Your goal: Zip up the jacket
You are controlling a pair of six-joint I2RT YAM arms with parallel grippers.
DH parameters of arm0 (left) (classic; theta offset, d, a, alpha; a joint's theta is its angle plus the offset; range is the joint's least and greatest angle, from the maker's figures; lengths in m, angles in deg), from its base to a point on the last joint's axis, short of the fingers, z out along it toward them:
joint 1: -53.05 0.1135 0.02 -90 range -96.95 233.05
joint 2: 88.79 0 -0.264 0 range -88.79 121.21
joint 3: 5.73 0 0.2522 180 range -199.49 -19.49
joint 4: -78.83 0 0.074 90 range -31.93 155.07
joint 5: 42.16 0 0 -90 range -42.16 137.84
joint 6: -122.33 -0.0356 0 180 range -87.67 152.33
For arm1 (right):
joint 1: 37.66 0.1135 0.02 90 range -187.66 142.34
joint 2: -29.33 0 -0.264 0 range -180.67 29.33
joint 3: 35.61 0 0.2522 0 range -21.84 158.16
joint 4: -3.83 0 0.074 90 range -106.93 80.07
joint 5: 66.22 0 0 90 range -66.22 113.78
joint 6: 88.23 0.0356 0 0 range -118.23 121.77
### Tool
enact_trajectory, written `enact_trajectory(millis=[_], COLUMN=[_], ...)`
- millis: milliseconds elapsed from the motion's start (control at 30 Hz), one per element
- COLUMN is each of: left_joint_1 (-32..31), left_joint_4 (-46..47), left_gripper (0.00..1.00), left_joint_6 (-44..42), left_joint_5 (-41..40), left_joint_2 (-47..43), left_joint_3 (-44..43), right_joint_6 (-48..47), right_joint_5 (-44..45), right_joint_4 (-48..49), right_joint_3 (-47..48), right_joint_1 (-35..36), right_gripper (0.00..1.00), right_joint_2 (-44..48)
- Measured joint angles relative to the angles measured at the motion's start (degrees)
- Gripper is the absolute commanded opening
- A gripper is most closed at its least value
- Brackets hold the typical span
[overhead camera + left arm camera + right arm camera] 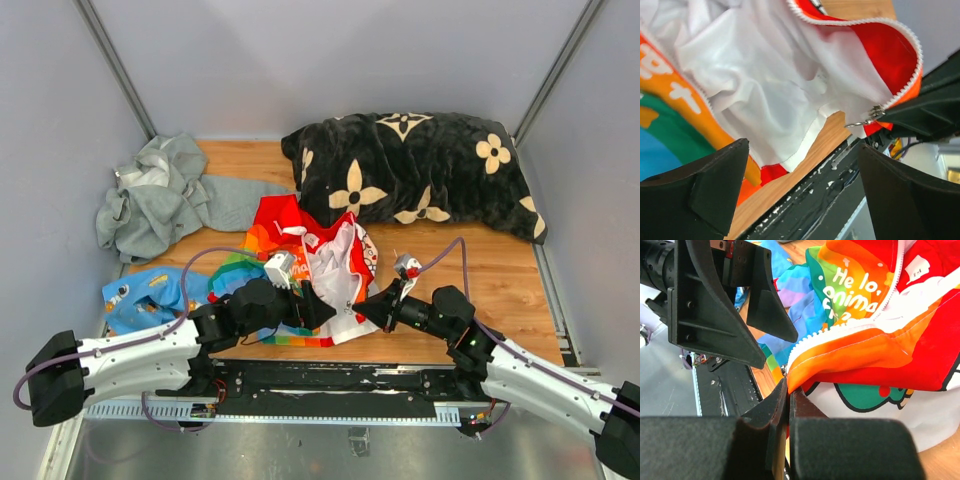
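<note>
The jacket (318, 258), red with rainbow stripes and white lining, lies open on the wooden table at the near centre. My right gripper (789, 390) is shut on its orange-red bottom corner beside the white zipper teeth (840, 330). In the left wrist view the metal zipper slider (874, 112) hangs at that pinched corner, and the white lining (765, 85) fills the frame. My left gripper (805, 195) is open and empty, its fingers (700, 190) spread just left of the right gripper, above the jacket's near hem. In the top view the grippers almost meet, left gripper (322, 310), right gripper (364, 311).
A grey hooded sweatshirt (160, 195) lies at the back left. A small light-blue garment (140, 297) lies at the near left. A black pillow with cream flowers (410, 170) lies across the back right. The black base rail (330, 380) runs along the near edge.
</note>
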Motion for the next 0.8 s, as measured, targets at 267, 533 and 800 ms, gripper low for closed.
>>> enact_trajectory(millis=[267,533,800], left_joint_1=[0.00,0.02,0.00], left_joint_4=[-19.37,-33.59,-34.99], left_gripper=[0.99,0.99,0.75], left_joint_6=[4.61,8.15,12.09], left_joint_5=[-6.71,-9.68,-5.88], left_joint_2=[1.40,4.17,12.76], left_joint_3=[-7.58,-15.17,-16.09], right_joint_6=[-0.11,-0.11,-0.09], right_joint_5=[0.79,0.79,0.79], right_joint_4=[-1.92,-2.12,-2.12], right_joint_3=[-0.48,-1.11,-1.11], right_joint_1=[0.00,0.00,0.00], right_gripper=[0.01,0.01,0.01], right_joint_2=[0.74,1.05,0.42])
